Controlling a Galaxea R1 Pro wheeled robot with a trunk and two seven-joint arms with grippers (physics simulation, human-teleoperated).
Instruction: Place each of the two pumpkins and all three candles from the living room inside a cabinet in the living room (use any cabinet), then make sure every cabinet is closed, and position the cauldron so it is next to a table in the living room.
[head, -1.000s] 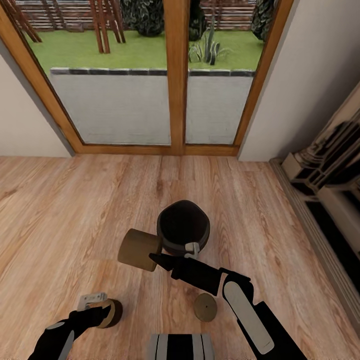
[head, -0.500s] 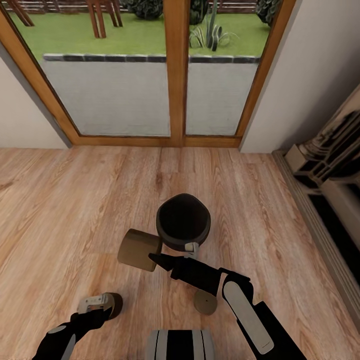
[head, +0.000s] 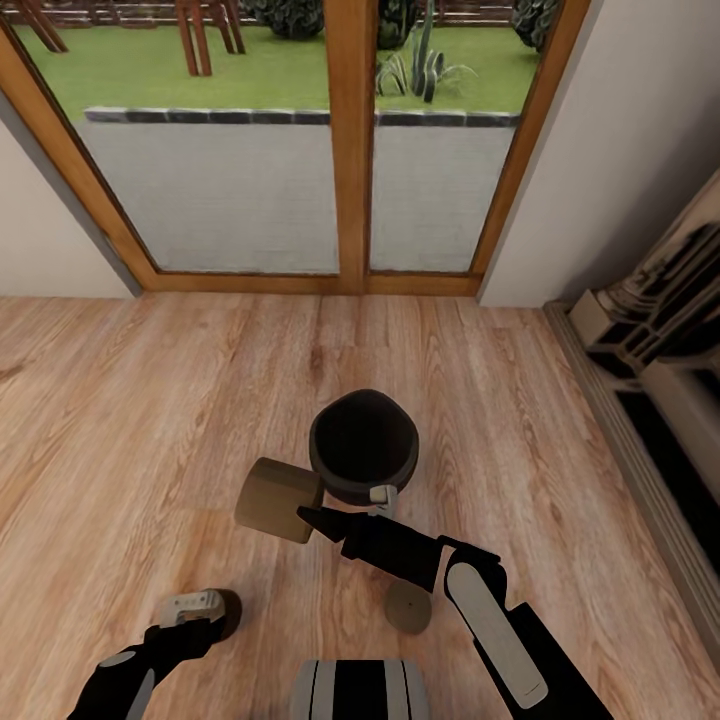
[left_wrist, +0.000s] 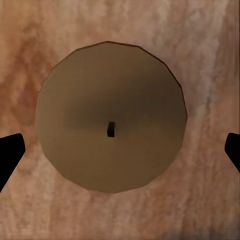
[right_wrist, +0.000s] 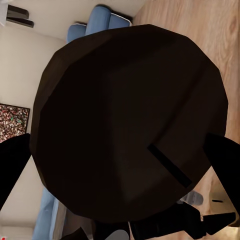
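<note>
A wooden floor (head: 150, 420) runs up to one wide glass door (head: 340, 150) with a wooden frame; beyond the glass lie a grey paved strip and green lawn. At the right edge stands a pale piece of furniture with dark openings (head: 660, 340).

One black pot (head: 363, 446) sits on the floor near the middle, mouth up. In the head view the right arm reaches in front of it, and the right pincer (head: 383, 497) holds a tan candle there with one black fingertip showing. The right wrist view shows the candle's shaded round end close up between two dark, widely spread fingers, and behind it a blue sofa (right_wrist: 95, 30) and a framed picture (right_wrist: 12, 120) on a pale wall.

Three candles are in view. One tan candle (head: 279, 499) is held sideways in the right pincer, off the floor. A second (head: 408, 606) stands upright on the floor near the right forearm. The third (head: 228, 611) is mostly hidden under the left pincer (head: 192, 606). The left wrist view shows its round top (left_wrist: 111, 144) and tiny wick from straight above, with the left pincer spread wide, both fingertips well clear of the candle
</note>
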